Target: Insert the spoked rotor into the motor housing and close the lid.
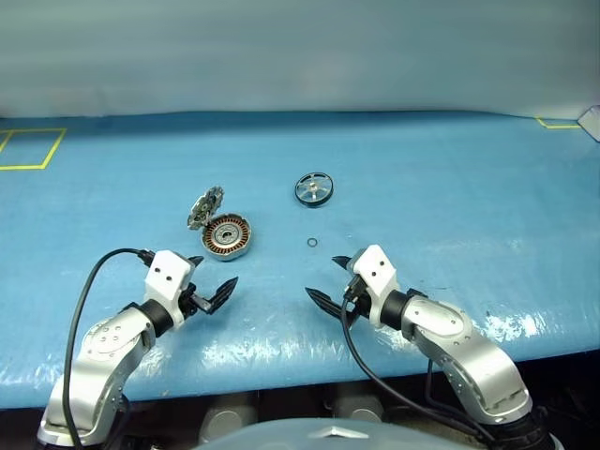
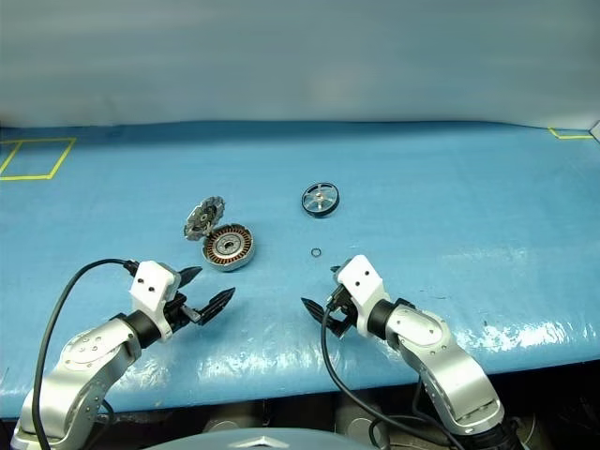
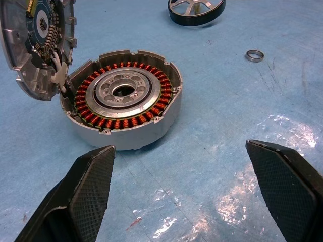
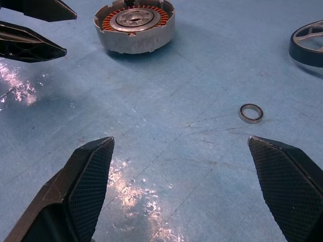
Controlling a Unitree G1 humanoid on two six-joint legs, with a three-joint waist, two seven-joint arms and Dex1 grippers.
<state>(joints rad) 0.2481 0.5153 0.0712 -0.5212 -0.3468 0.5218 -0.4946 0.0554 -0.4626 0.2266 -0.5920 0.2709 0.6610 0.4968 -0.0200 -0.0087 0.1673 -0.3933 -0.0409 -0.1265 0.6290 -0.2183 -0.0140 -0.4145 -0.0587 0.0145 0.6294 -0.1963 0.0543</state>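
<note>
Nearest us, our left gripper [image 1: 214, 282] and right gripper [image 1: 328, 281] hover over the blue table [image 1: 450, 206], both spread wide, nothing in either. Just beyond the left one sits the housing [image 1: 229, 235], copper windings showing, its lid [image 1: 203, 208] hinged up at the far-left edge. A tiny ring [image 1: 311, 243] lies betw. gripper and rotor [image 1: 314, 188], which rests flat, farther back, right of the housing.

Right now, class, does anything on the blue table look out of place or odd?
One thing stands out: a tiny dark ring lies loose on the blue table, apart from the spoked rotor and the motor housing. The lid stands open on its hinge, as expected. Nothing looks damaged.
</note>
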